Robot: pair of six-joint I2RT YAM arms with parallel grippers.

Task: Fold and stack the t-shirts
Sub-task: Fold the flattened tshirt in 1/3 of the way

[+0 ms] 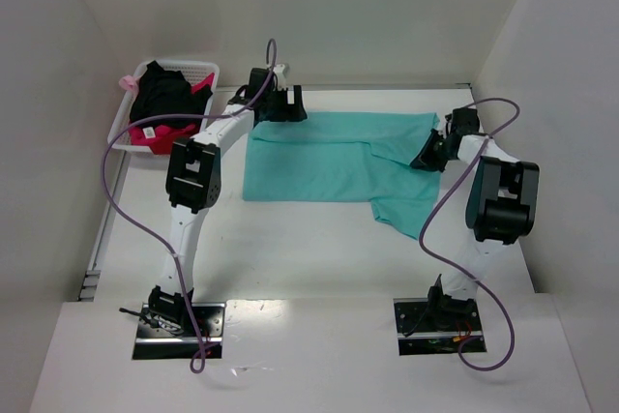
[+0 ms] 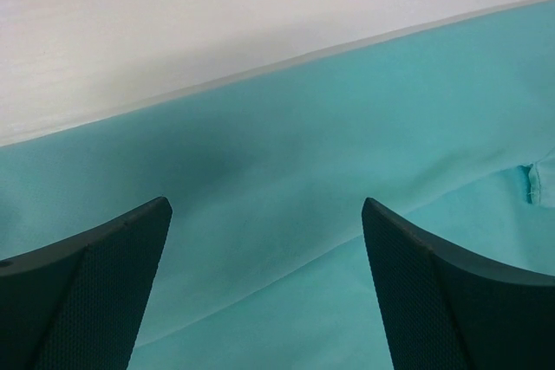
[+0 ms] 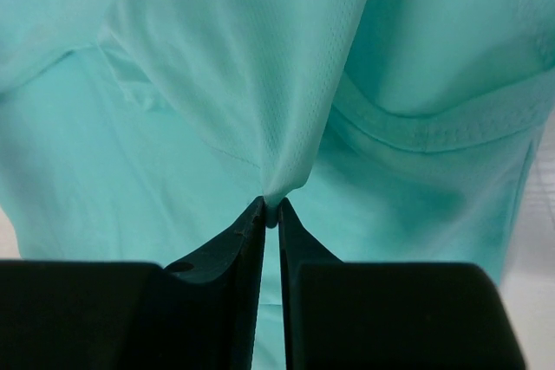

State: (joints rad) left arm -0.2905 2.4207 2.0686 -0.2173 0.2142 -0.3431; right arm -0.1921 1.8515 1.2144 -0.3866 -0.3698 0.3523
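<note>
Right gripper (image 3: 270, 207): jaws almost together, pinching a small peak of the teal t-shirt (image 3: 217, 84). Only the right wrist view shows this pinch, with a stitched hem (image 3: 434, 127) at frame right.
Left gripper (image 2: 267, 214): jaws spread wide and holding nothing, over the shirt's far edge. The left wrist view shows smooth cloth between them.
Teal t-shirt: seen whole only from the top, spread mid-frame on the table (image 1: 290, 249), one part reaching toward lower right.
Basket (image 1: 198, 66): upper left of the top view. It holds the black t-shirt (image 1: 164, 94) and the pink-red t-shirt (image 1: 160, 135), which neither wrist view shows.
</note>
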